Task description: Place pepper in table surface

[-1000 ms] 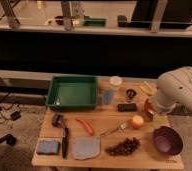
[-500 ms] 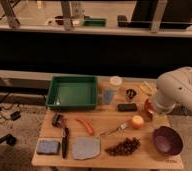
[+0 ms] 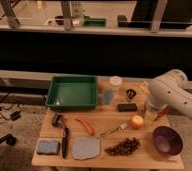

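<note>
Tan wooden table surface [image 3: 106,117] stands before a dark wall and a railing. Green tray [image 3: 72,92] sits at 10 o'clock, its whole floor showing green. Purple bowl [image 3: 167,140] sits at 4 o'clock, only its own purple visible inside. The pepper [image 3: 85,126] lies flat on the wood at 7 o'clock, near the tray's front rim but apart from it. A fork [image 3: 114,131] and an orange fruit [image 3: 137,121] lie between the pepper and my gripper [image 3: 153,111], which hangs at 3 o'clock, just beside the fruit. My fingers stand spread wide, well apart from the pepper. A blue-grey cloth [image 3: 85,148] lies at 6 o'clock, and a black brush [image 3: 64,140] at 8 o'clock.
</note>
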`<control>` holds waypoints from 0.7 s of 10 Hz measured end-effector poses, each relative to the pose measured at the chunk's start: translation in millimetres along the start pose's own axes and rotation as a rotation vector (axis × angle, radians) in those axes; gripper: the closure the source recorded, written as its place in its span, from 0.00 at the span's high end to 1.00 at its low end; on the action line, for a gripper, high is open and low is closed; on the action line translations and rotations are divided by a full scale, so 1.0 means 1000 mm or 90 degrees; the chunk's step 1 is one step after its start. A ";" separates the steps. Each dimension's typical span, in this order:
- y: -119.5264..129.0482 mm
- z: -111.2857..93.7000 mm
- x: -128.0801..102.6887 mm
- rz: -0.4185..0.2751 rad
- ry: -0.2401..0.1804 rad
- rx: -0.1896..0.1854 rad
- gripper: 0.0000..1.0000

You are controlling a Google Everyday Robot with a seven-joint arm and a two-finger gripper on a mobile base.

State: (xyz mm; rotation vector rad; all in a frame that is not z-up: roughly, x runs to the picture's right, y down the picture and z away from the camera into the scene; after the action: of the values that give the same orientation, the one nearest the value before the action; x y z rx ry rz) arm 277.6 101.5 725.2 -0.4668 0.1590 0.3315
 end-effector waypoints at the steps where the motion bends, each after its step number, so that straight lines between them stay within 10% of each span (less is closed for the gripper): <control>1: -0.006 0.004 -0.010 0.011 -0.010 0.004 0.80; 7: -0.009 0.015 -0.069 0.046 -0.095 -0.014 0.80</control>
State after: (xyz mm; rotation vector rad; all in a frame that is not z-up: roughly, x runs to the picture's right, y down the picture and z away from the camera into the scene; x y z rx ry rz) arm 217.5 82.4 757.8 -0.4573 0.0266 0.4381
